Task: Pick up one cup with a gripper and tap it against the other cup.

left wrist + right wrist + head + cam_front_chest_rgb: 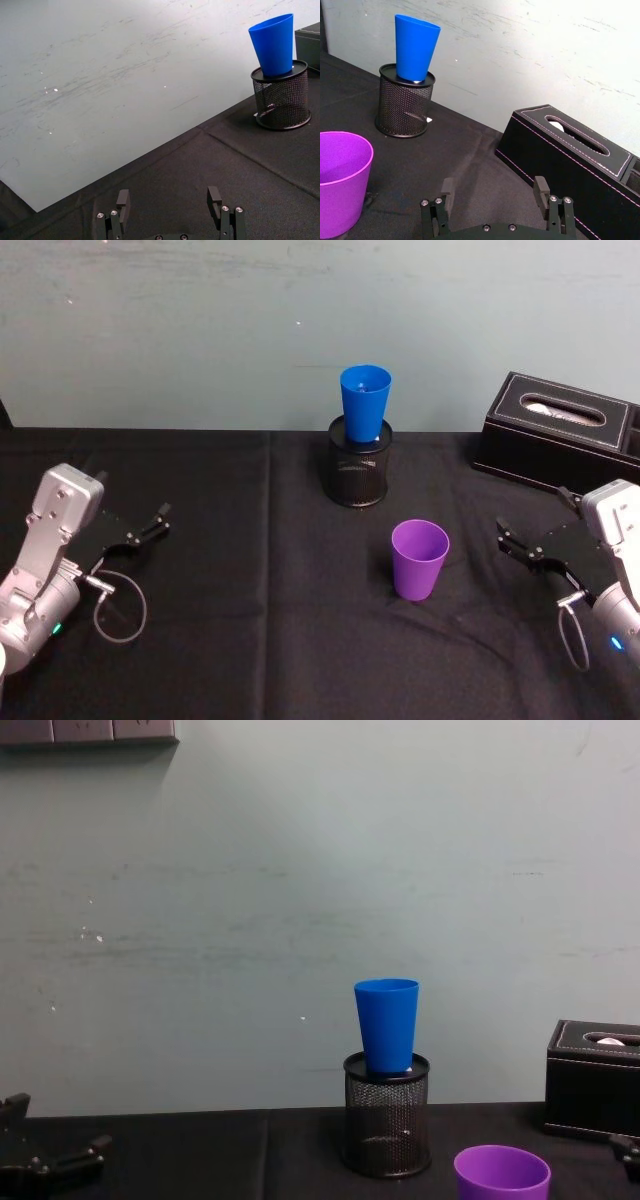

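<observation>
**Table stock: two cups, two pincers**

One left pincer (168, 197), mine, released, far left. One mesh holder (357, 475), centre back, under one blue cup (364, 400). One purple cup (418, 560), empty, upright on the cloth nearby. One right pincer (494, 186), mine, released. One tissue box (555, 435).

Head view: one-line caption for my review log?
Purple cup stands alone, blue cup sits on the mesh pen holder behind it; left gripper and right gripper flank them, jaws open.

Table (250, 590) against wall, pen holder (357, 472) centre rear, other cup (364, 400) standing on it, one cup (419, 558) in front, slightly right, tissue box (560, 440) right rear, left gripper (169, 197) far left, right gripper (495, 185) far right.
</observation>
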`<state>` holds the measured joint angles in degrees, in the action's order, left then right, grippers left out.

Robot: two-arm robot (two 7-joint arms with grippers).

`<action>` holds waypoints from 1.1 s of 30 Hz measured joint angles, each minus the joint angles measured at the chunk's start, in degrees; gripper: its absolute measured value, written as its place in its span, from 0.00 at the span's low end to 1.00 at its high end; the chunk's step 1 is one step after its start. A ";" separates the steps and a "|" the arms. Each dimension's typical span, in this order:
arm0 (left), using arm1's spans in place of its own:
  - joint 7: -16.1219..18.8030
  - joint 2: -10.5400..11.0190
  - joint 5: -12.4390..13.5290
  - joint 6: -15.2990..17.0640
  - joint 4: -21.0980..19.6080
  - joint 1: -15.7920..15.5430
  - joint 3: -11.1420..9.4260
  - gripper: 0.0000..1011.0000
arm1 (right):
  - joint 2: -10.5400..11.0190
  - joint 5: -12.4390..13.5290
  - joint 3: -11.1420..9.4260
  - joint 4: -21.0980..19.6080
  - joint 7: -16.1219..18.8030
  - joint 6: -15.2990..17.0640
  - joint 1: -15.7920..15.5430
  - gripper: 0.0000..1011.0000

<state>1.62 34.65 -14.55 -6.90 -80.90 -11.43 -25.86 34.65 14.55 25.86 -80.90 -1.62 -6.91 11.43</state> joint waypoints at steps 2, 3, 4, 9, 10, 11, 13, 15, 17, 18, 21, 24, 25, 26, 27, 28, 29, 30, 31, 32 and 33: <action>0.00 0.00 0.00 0.00 0.00 0.00 0.00 1.00 | 0.00 0.00 0.00 0.00 0.00 0.00 0.00 0.99; 0.00 0.00 0.00 0.00 0.00 0.00 0.00 1.00 | 0.00 0.00 0.00 0.00 0.00 0.00 0.00 0.99; 0.00 0.00 0.00 0.00 0.00 0.00 0.00 1.00 | 0.00 0.00 0.00 0.00 0.00 0.00 0.00 0.99; 0.00 0.00 0.00 -0.01 0.00 0.00 0.00 1.00 | 0.00 0.00 0.00 0.00 0.00 0.00 0.00 0.99; 0.00 0.00 0.00 -0.01 0.00 0.00 0.00 1.00 | 0.00 0.00 0.00 0.00 0.00 0.00 0.00 0.99; 0.00 0.00 0.00 -0.01 0.00 0.00 0.00 1.00 | 0.00 0.00 0.00 0.00 0.00 0.00 0.00 0.99; 0.00 0.00 0.00 0.00 0.00 0.00 0.00 1.00 | 0.00 0.00 0.00 0.00 0.00 0.00 0.00 0.99; 0.00 0.00 0.00 0.00 0.00 0.00 0.00 1.00 | -0.05 0.04 -0.27 -0.02 0.09 0.00 -0.12 0.99; 0.00 0.00 0.00 0.00 0.00 0.00 0.00 1.00 | -0.05 0.23 -0.70 -0.44 0.82 0.00 -0.54 0.99; 0.00 0.00 0.00 0.00 0.00 0.00 0.00 1.00 | -0.03 0.39 -0.98 -0.75 1.35 -0.02 -0.89 0.99; 0.00 0.00 0.00 0.00 0.00 0.00 0.00 1.00 | 0.00 0.74 -1.43 -1.14 2.18 -0.24 -1.50 0.99; 0.00 0.00 0.00 0.00 0.00 0.00 0.00 1.00 | -0.17 2.57 -2.65 -1.37 4.06 -1.87 -2.76 0.99; 0.00 0.00 0.00 0.00 0.00 0.00 0.00 1.00 | -0.17 2.57 -2.65 -1.37 4.06 -1.87 -2.76 0.99; 0.00 0.00 0.00 -0.01 0.00 0.00 0.00 1.00 | -0.31 3.37 -3.18 -1.47 4.70 -2.57 -3.38 0.99; 0.00 0.00 0.00 0.00 0.00 0.00 0.00 1.00 | -0.46 4.20 -3.65 -1.57 5.43 -3.18 -3.95 0.99; 0.00 0.00 0.00 0.00 0.00 0.00 0.00 1.00 | -0.46 4.20 -3.65 -1.57 5.43 -3.18 -3.95 0.99; 0.00 0.00 0.00 -0.01 0.00 0.00 0.00 1.00 | -0.57 4.86 -4.10 -1.67 6.10 -3.67 -4.47 0.99; 0.00 0.00 0.00 0.00 0.00 0.00 0.00 1.00 | -0.59 5.03 -4.25 -1.72 6.33 -3.84 -4.68 0.99; 0.00 0.00 0.00 0.00 0.00 0.00 0.00 1.00 | -0.64 5.38 -4.55 -1.84 6.91 -4.19 -5.17 0.99; 0.00 0.00 0.00 0.00 0.00 0.00 0.00 1.00 | -0.66 5.49 -4.68 -1.92 7.23 -4.33 -5.41 0.99; 0.00 0.00 0.00 0.00 0.00 0.00 0.00 1.00 | -0.69 5.61 -4.80 -2.00 7.53 -4.50 -5.62 0.99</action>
<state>1.62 34.65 -14.55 -6.91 -80.90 -11.43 -25.86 33.95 20.16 21.06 -82.90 5.91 -11.40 5.81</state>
